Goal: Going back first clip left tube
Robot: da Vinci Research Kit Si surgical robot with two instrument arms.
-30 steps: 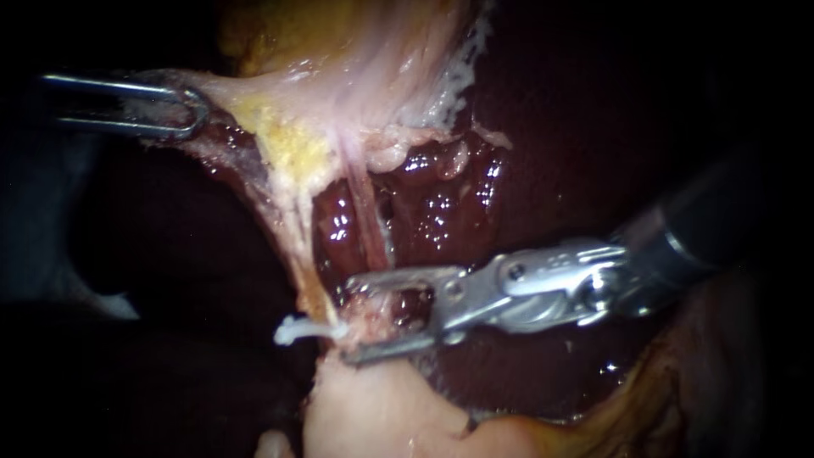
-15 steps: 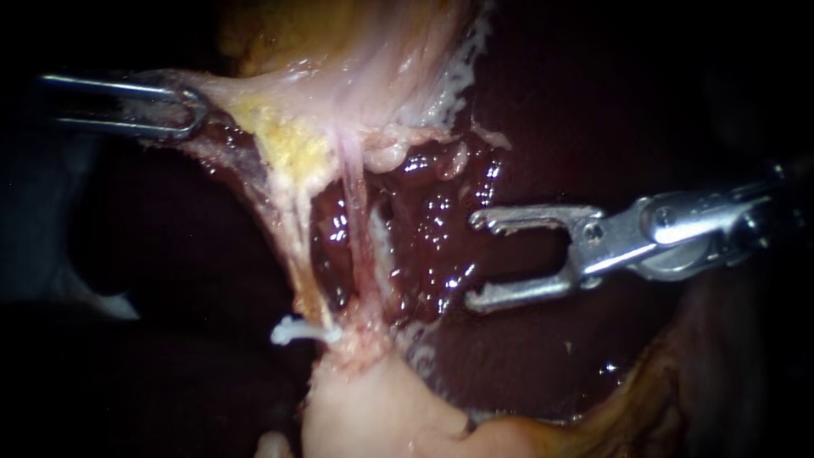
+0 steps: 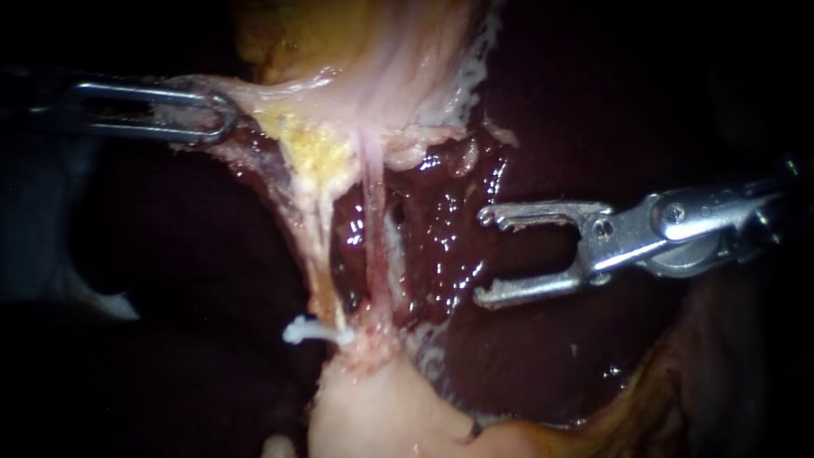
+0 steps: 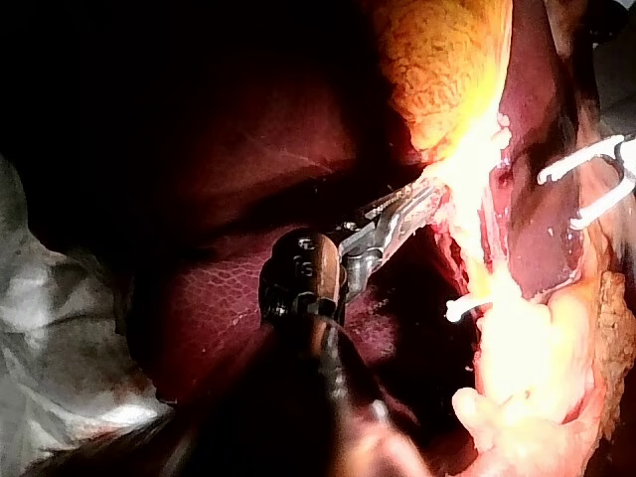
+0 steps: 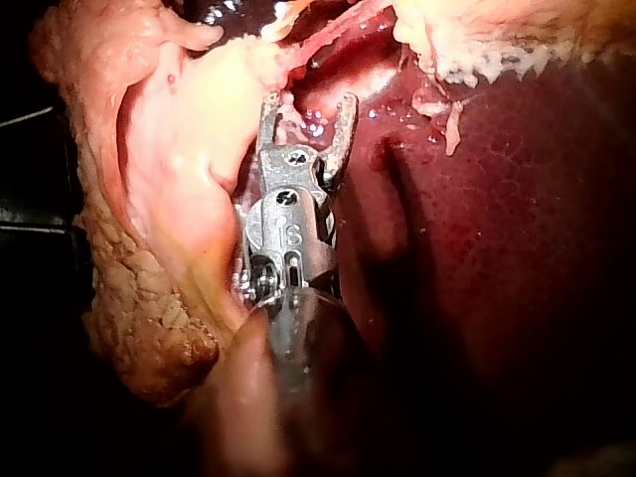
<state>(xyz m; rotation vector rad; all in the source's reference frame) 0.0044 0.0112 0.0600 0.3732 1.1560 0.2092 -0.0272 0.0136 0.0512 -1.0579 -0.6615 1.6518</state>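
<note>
Two strands run down the middle of the endoscope view: the yellowish left tube (image 3: pixel 315 246) and the pink right tube (image 3: pixel 373 229). A white clip (image 3: pixel 307 330) sits across the left tube's lower end, also seen as the clip (image 4: pixel 465 306) in the left wrist view. My left instrument (image 3: pixel 208 114) is shut on the pale tissue flap (image 3: pixel 254 106) at upper left and holds it taut. My right instrument (image 3: pixel 482 256) hangs to the right of both tubes, jaws open and holding nothing. In its own wrist view the right instrument (image 5: pixel 308 104) points at glistening red tissue.
Dark red liver (image 3: pixel 593 110) fills the right side, with a wet raw bed (image 3: pixel 441 229) behind the tubes. A pale fleshy mass (image 3: pixel 373 411) lies below the clip. Yellow fat (image 3: pixel 314 148) caps the left tube.
My right instrument has drawn back to the right, from straddling the tissue at the tubes' base beside the clip to open space over the liver. The left instrument keeps its hold.
</note>
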